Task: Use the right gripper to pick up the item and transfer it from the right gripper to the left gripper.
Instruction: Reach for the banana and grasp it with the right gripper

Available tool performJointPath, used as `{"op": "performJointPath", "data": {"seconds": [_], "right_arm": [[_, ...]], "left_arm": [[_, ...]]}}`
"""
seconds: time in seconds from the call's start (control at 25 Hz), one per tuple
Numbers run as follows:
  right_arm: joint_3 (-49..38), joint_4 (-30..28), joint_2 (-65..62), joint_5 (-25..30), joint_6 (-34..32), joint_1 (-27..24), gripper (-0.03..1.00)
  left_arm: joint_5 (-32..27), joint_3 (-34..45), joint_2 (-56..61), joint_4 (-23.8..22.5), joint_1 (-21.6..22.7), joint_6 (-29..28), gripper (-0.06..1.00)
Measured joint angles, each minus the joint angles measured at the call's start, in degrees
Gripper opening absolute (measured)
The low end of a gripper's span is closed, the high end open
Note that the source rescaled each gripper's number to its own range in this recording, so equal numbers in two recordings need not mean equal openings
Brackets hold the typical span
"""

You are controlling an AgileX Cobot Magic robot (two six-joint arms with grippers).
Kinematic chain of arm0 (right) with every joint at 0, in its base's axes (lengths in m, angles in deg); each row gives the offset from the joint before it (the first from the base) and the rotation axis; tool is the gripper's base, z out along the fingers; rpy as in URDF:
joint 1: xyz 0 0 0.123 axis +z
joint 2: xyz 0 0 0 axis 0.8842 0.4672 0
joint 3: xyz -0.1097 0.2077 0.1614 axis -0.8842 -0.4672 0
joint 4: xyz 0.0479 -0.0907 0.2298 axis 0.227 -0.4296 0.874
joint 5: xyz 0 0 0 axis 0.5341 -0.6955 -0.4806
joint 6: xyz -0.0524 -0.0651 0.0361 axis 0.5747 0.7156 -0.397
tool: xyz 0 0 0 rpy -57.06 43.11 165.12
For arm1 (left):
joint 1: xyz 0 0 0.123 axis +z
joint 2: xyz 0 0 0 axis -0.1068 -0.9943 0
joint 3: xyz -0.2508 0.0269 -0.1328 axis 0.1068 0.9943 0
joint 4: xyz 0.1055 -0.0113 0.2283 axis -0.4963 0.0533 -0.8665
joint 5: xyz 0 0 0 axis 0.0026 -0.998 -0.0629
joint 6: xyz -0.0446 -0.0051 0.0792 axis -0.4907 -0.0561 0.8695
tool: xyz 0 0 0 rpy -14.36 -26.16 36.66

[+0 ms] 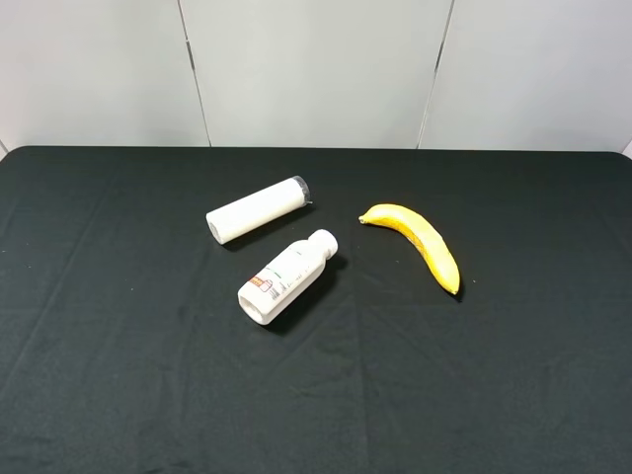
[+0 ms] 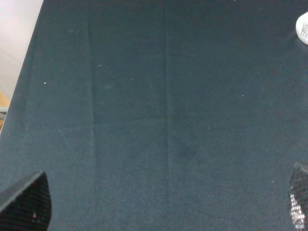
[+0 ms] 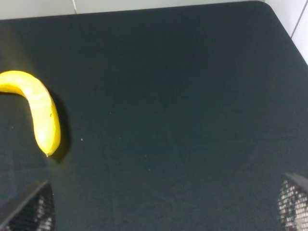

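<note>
The yellow banana [image 1: 420,242] lies on the black table cloth [image 1: 118,375], right of centre. It also shows in the right wrist view [image 3: 41,110], well off to one side of my right gripper [image 3: 161,207]. That gripper is open and empty above bare cloth, with only its two fingertips [image 3: 29,209] showing. My left gripper [image 2: 163,202] is open and empty over bare cloth, its fingertips [image 2: 29,202] wide apart. Neither arm shows in the exterior high view.
A plain white tube [image 1: 257,210] lies left of the banana. A white labelled bottle [image 1: 281,278] with a cap lies just in front of the tube; its edge shows in the left wrist view [image 2: 303,26]. A pale wall stands behind the table.
</note>
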Motion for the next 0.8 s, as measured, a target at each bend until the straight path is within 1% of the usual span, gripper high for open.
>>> {"op": "performJointPath", "data": {"seconds": [0.8], "right_arm": [[0.0,0.24,0.0,0.0,0.0,0.0,1.0]], "left_arm": [[0.0,0.0,0.0,0.0,0.0,0.0,0.97]]}}
